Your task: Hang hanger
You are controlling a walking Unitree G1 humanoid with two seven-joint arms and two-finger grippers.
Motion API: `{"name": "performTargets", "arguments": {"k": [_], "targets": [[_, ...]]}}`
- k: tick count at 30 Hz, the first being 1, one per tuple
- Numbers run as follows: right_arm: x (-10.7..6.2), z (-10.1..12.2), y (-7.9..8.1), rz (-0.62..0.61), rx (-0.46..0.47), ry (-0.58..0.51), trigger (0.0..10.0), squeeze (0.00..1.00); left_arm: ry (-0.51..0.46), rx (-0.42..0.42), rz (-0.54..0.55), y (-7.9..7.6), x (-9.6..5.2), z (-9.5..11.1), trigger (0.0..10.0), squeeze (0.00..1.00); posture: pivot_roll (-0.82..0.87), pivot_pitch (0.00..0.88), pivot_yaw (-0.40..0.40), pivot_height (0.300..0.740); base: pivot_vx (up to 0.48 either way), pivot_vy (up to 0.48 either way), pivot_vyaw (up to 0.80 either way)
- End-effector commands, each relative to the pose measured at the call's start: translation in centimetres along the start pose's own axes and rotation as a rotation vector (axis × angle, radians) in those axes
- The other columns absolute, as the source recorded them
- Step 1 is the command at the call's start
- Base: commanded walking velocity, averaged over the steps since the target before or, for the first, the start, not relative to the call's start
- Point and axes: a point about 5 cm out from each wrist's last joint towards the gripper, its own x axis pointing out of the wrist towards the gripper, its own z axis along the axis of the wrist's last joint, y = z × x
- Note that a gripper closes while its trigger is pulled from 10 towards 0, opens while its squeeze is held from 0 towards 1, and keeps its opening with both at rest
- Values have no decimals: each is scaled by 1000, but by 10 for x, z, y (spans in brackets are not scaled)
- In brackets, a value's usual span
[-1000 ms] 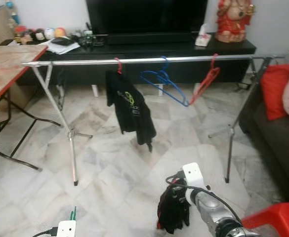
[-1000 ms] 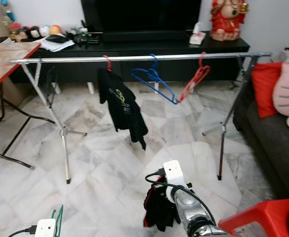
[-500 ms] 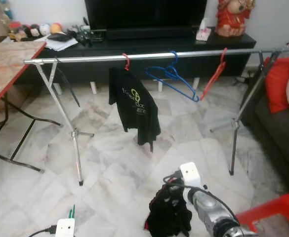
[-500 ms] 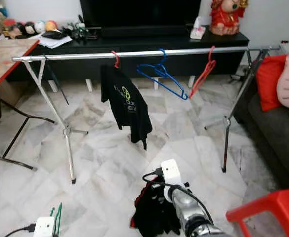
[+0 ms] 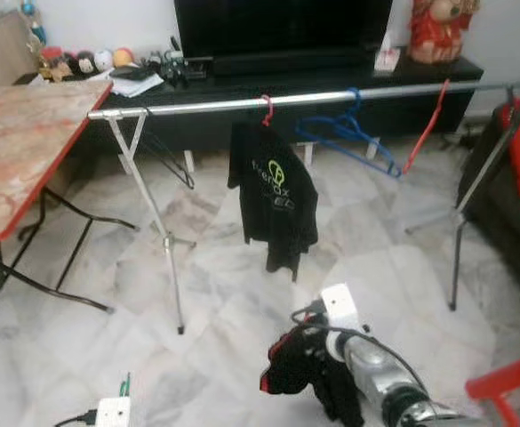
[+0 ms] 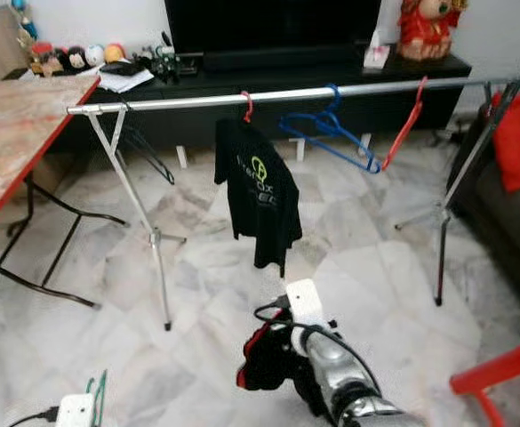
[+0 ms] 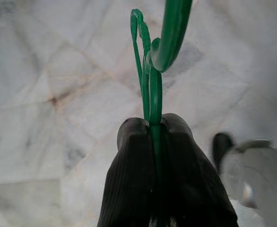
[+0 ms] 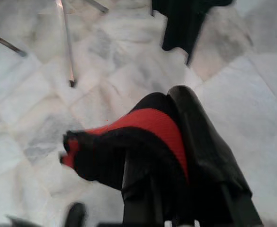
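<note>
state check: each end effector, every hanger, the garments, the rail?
left end effector: shut on green hanger
right end effector: shut on red-and-black garment
black T-shirt: hanging on red hanger on rail
blue hanger: hooked on rail, bare, tilted
second red hanger: hooked on rail, bare, tilted
rail: upright on its stands

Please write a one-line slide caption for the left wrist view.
Left gripper shut on a thin green plastic hanger, held above the white marble floor.
</note>
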Motion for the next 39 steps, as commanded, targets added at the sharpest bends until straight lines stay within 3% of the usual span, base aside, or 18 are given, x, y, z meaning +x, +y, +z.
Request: {"name": "performTargets", "arguments": {"k": [1,9,17,20,22,23,28,29,33,36,39], "targets": [[4,14,6,15,1,-46,10000,0,12,8,9,6,0,-3,10000,0,-36,0,55,740,0,371,0],[5,19,9,27,-26,-68,10000,0,7,13,6,6,-1,-3,10000,0,-37,0,59,740,0,359,0],[6,25,7,26,-26,-90,10000,0,-50,42,7,10,2,10,10000,0,-36,0,61,740,0,0,0],[7,34,6,25,-40,-113,10000,0,-167,39,19,17,6,35,10000,0,-32,0,61,740,0,0,0],[7,36,6,24,-45,-117,10000,0,-190,39,19,18,6,40,10000,0,-32,0,61,740,0,0,0],[8,42,5,26,-51,-136,10000,0,-266,41,12,19,6,57,10000,0,-29,0,61,740,0,0,0],[8,51,4,24,-54,-166,10000,0,-362,59,-7,19,5,78,10000,0,-26,0,61,740,0,0,0],[9,57,2,20,-59,-179,10000,0,-421,67,-30,19,4,92,10000,0,-26,0,61,740,0,0,0],[9,58,2,19,-59,-182,10000,0,-439,69,-38,19,3,96,10000,0,-26,0,61,740,0,0,0],[8,83,-11,-48,-187,-223,10000,0,-464,389,-437,-1,-16,113,10000,0,-27,9,63,740,0,0,0],[9,90,-10,-38,-194,-242,10000,0,-470,411,-519,0,-27,121,10000,0,-26,10,63,740,0,0,0]]}}
